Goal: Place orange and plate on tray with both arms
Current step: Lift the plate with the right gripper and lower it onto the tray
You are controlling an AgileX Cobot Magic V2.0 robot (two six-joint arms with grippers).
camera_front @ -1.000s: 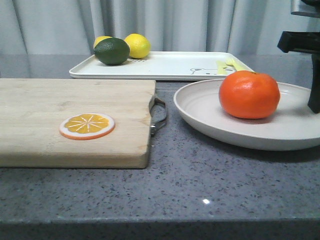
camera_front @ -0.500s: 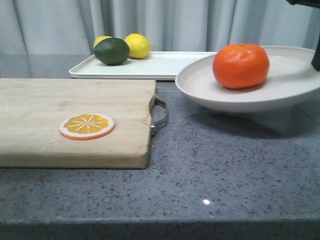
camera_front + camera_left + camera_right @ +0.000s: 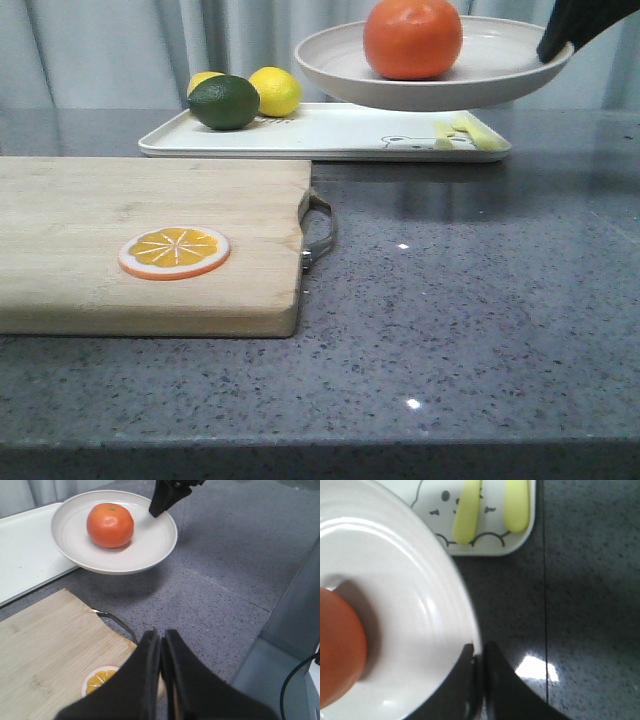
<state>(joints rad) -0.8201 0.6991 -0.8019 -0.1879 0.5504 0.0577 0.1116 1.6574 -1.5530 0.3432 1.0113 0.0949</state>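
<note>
The orange (image 3: 412,38) sits in the off-white plate (image 3: 500,70), which hangs in the air above the right part of the white tray (image 3: 340,135). My right gripper (image 3: 560,42) is shut on the plate's right rim and holds it up. In the right wrist view the fingers (image 3: 492,660) pinch the rim (image 3: 465,610), with the orange (image 3: 337,650) at the edge and the tray's bear print and yellow cutlery (image 3: 470,510) beyond. In the left wrist view my left gripper (image 3: 161,640) is shut and empty over the cutting board's end, well short of the plate (image 3: 150,545) and orange (image 3: 110,525).
A wooden cutting board (image 3: 120,210) with a metal handle (image 3: 318,232) lies at the left and carries a flat orange slice (image 3: 174,251). A green lime (image 3: 224,102) and two yellow lemons (image 3: 275,91) rest on the tray's left end. Grey curtains hang behind.
My right gripper has lifted the plate with the orange off the counter, up and to the left, so it now hangs over the tray.
</note>
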